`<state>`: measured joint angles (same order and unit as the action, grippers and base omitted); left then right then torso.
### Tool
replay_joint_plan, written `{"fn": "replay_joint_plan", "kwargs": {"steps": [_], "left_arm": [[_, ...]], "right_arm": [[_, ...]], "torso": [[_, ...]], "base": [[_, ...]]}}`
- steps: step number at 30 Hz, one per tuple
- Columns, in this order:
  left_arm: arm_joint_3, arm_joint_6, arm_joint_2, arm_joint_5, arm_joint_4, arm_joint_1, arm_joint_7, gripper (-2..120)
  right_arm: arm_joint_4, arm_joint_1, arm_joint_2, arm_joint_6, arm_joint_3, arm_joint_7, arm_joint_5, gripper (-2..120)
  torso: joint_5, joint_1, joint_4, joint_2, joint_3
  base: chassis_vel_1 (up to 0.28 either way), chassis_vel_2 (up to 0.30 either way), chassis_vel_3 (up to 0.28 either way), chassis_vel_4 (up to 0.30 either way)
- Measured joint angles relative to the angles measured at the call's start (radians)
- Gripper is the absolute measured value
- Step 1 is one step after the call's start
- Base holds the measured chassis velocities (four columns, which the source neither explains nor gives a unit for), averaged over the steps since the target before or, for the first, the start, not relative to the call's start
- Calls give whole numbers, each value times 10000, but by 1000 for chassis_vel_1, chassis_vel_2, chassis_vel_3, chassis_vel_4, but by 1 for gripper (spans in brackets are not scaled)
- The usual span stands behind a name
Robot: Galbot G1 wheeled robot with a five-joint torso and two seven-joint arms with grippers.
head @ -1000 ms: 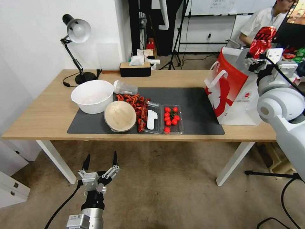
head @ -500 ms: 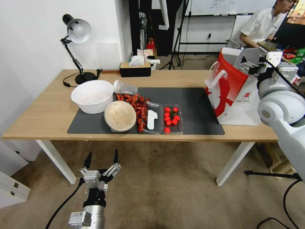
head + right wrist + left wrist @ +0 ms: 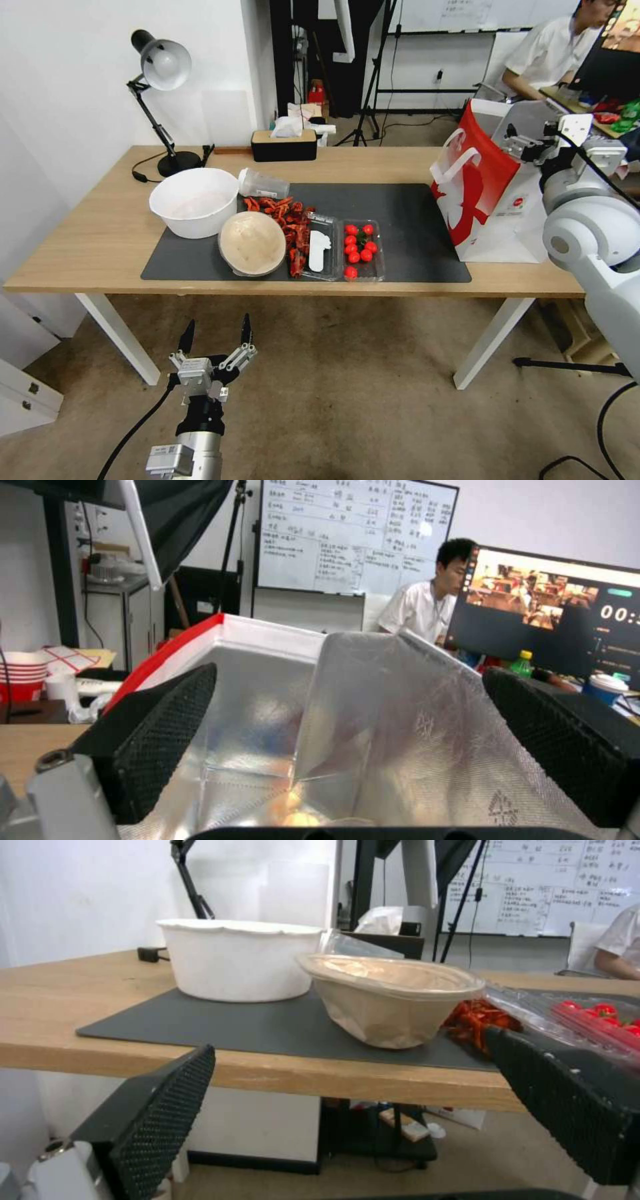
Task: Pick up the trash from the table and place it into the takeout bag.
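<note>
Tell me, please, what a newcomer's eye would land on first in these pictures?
Most striking is the large red-and-white paper takeout bag standing at the right end of the long light-wood table, with the right gripper open above its foil-lined mouth. Next come the round beige dish and big white bowl on the dark grey mat. The left gripper hangs open below the table's front edge.

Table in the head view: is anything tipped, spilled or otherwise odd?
Yes. The clear plastic cup lies on its side to the right of the big white bowl. The round beige dish sits tilted on the mat, and red scraps are strewn loose beside it.
</note>
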<state>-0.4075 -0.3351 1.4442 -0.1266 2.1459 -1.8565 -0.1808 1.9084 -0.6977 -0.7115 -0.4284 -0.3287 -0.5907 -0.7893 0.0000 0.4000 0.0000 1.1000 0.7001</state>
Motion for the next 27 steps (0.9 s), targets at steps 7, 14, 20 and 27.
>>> {"fn": "replay_joint_plan", "kwargs": {"steps": [7,14,20,27], "left_arm": [[-16,0,18,-2,107,-60,0,100],[-45,0,19,42,226,-154,14,100],[-32,-12,52,123,287,-262,23,100],[54,-62,103,161,288,-292,27,100]], "right_arm": [[145,-122,115,335,-38,150,12,100],[1274,-813,384,1348,-692,741,-996,100],[2171,-1733,550,1564,-1395,1130,-1469,100],[3264,-3758,420,2233,-2417,2173,-1644,100]], "torso": [[2,0,0,-2,0],[0,2,0,-2,0],[-2,1,-1,-1,-3],[0,1,-1,-1,-3]], "base": [[0,0,0,0],[0,0,0,0],[0,0,0,0],[0,0,0,0]]}}
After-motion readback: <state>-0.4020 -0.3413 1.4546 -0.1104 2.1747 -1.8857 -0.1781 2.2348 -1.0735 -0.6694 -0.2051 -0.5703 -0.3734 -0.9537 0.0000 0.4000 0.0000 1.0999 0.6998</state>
